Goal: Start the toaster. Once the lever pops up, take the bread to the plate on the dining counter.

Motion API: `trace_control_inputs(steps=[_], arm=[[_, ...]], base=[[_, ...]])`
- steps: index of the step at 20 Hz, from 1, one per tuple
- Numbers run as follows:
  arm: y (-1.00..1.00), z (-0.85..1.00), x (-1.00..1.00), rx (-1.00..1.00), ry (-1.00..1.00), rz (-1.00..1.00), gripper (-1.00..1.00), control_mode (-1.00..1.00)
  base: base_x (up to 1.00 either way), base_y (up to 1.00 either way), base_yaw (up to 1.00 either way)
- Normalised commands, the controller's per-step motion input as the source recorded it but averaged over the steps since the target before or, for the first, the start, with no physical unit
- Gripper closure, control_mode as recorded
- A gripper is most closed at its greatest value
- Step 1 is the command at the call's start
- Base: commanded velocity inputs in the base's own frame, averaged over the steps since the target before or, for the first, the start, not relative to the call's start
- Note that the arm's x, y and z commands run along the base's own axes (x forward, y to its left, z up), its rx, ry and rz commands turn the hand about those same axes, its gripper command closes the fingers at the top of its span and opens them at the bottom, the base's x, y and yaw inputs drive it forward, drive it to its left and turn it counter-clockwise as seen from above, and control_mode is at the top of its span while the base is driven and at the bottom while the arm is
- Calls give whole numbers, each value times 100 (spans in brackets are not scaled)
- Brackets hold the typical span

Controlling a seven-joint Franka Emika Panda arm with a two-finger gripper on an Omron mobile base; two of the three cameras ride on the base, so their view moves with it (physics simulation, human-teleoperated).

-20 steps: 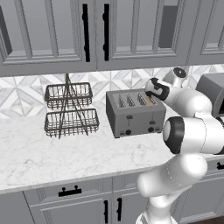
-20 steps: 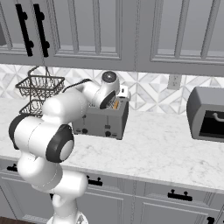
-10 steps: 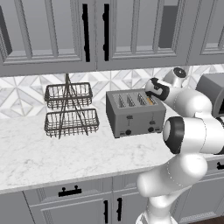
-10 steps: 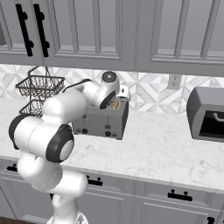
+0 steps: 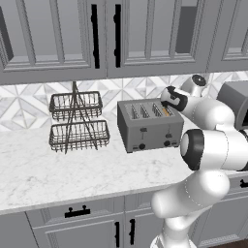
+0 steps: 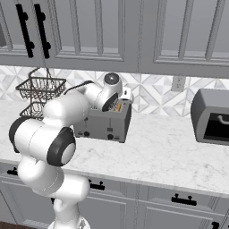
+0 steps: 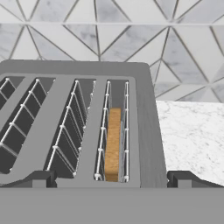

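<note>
Toaster (image 5: 150, 125) stands on the marble bench (image 5: 58, 174) against the tiled backsplash (image 6: 152, 91), its four slots facing up and its two black levers and two black knobs on the front face. Bread (image 7: 113, 144) sits upright in the slot at the toaster's right end, seen as a tan-brown edge between the wire guides in the hand view; in the left base view it shows as a small brown strip (image 5: 166, 111) in the slot nearest the arm, and in the right base view as a brown sliver (image 6: 118, 107) at the top of the toaster beside the arm's wrist. Gripper (image 7: 112, 177) hovers just above the toaster's right end, looking down along the slots, with the jaws spread wide apart and holding nothing; one fingertip (image 7: 39, 178) stands over the left slots and the other over the toaster's right edge, so the bread slot lies between them. From the left base view the arm reaches over the toaster's right end from the right. A two-tier wire basket (image 5: 77, 121) stands on the bench to the left of the toaster, apart from it. A darker grey rounded appliance (image 6: 211, 116) sits on the bench well to the right. Grey cabinets (image 5: 97, 38) with black handles hang above, and grey drawer fronts (image 6: 170, 201) run below the bench edge.
</note>
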Motion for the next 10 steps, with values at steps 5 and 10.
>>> trace_control_inputs(steps=[5, 10], arm=[[0, 0, 0, 0, 0, 0, -100, -100], [0, 0, 0, 0, 0, 0, -100, -100]], base=[[0, 0, 0], [0, 0, 0]])
